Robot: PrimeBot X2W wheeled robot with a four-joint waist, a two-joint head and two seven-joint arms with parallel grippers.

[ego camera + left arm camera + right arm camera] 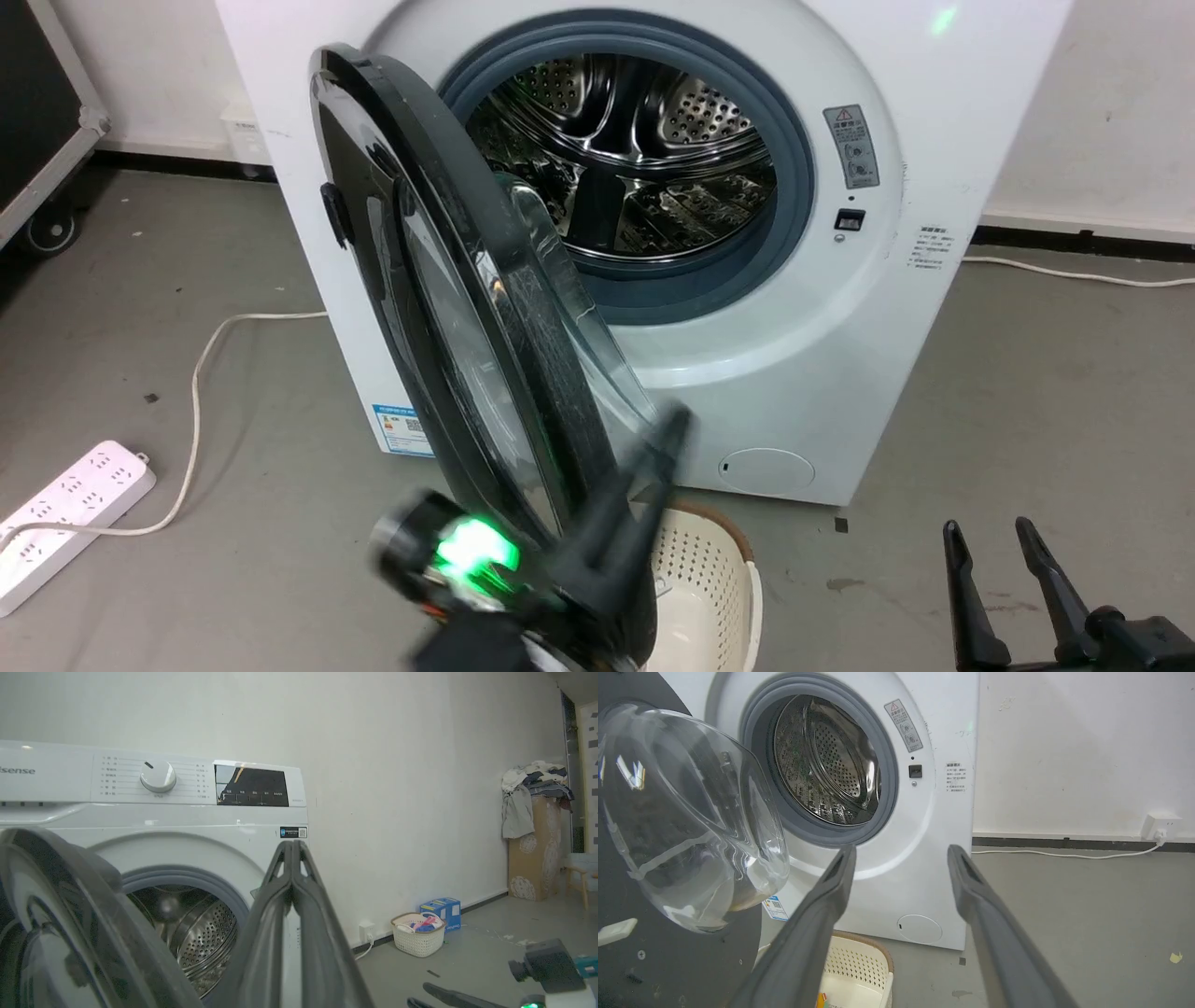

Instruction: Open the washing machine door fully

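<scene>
- A white power strip lies on the grey floor at the lower left of the head view, with a white cable curling up from it toward the washing machine.
- The washing machine door takes up the left-centre of the head view. It is swung out from the machine's left side and stands almost edge-on to the camera, partway open. Its clear glass bowl bulges toward the drum; in the right wrist view the bowl sits at the left of the frame.
- The left hand is blurred at the bottom centre, just beside the door's lower edge; I cannot tell whether it touches. In the left wrist view its fingers are pressed together with nothing between them.
- A cream perforated basket stands on the floor below the door.
- The steel drum shows inside the grey rubber rim, upper centre.
- The right hand is at the lower right, fingers spread apart and empty, well apart from the door.
</scene>
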